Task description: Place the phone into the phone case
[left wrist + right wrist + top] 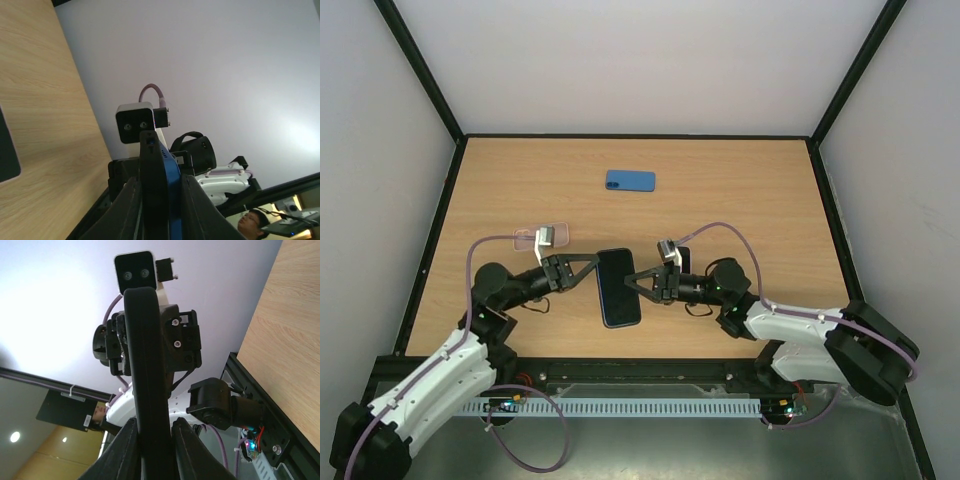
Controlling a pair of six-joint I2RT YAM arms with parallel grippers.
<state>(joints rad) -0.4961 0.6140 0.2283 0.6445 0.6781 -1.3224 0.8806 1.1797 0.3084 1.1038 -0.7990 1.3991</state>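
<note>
A phone (618, 287) with a dark screen and a blue rim is held above the table between both grippers. In the left wrist view a black phone case (152, 190) lies flat against the blue phone body (173, 195). My left gripper (592, 272) is shut on the two together, and its fingers (125, 210) clamp both sides. My right gripper (638, 283) is shut on the opposite long edge. Only the black edge (147, 365) shows there, between the right gripper's fingers (186, 450). I cannot tell how far the phone sits in the case.
A blue flat phone-shaped object (630, 180) lies at the back middle of the wooden table (750, 200). A clear pink case (540, 237) lies by the left wrist. A black flat object (682, 258) lies behind the right wrist. Black frame rails edge the table.
</note>
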